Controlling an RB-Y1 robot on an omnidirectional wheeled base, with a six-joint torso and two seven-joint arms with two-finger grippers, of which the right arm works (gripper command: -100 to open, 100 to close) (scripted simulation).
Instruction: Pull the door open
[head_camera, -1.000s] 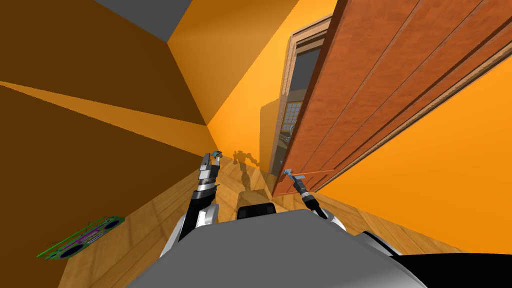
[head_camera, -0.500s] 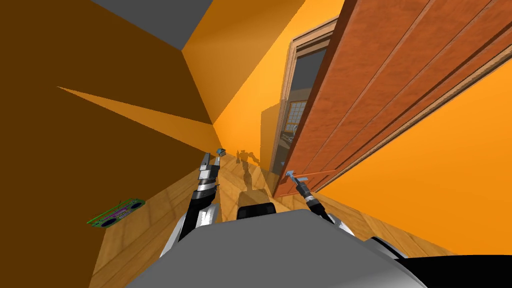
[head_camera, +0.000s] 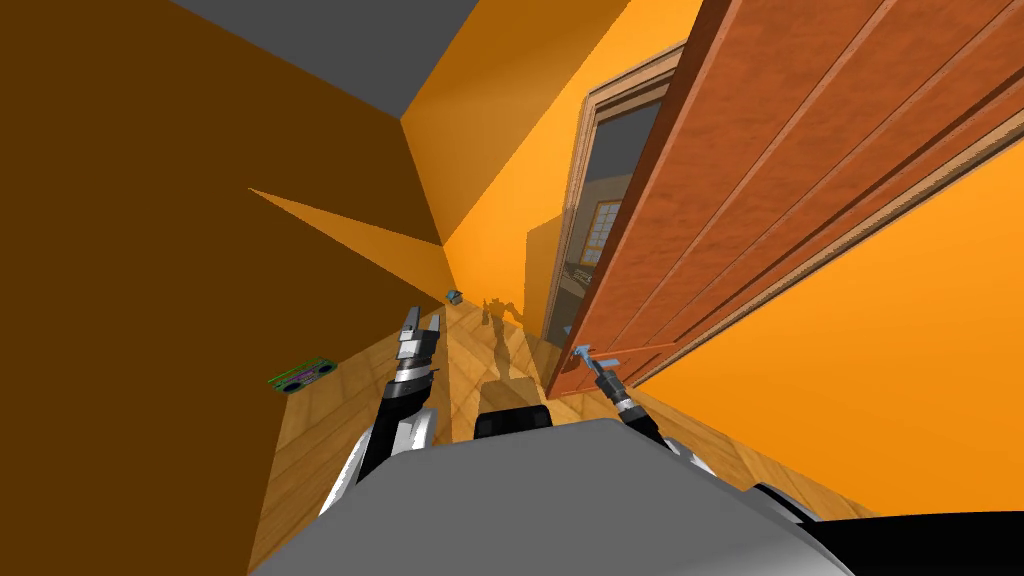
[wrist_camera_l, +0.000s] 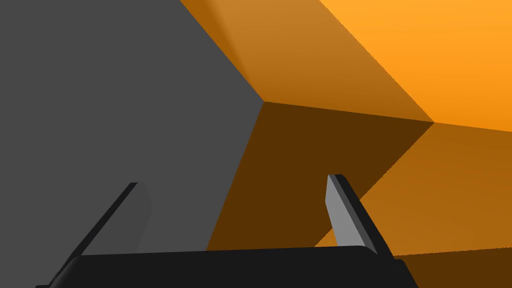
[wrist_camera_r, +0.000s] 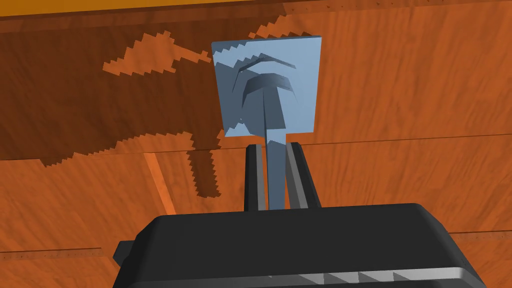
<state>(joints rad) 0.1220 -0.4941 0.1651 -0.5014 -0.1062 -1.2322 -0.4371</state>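
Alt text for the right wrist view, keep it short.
The right gripper is shut on a thin blue-grey door handle, whose lever runs from a square blue-grey plate on a reddish-brown wooden door. Jagged shadows fall across the door.

Right gripper (wrist_camera_r: 273, 150) clamped tight — left gripper (wrist_camera_l: 237, 182) splayed wide.

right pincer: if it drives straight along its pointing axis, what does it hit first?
The right pincer is shut on the handle lever; straight ahead sits the blue-grey plate, mounted on the red-brown door. Gap looks short, depth unclear.
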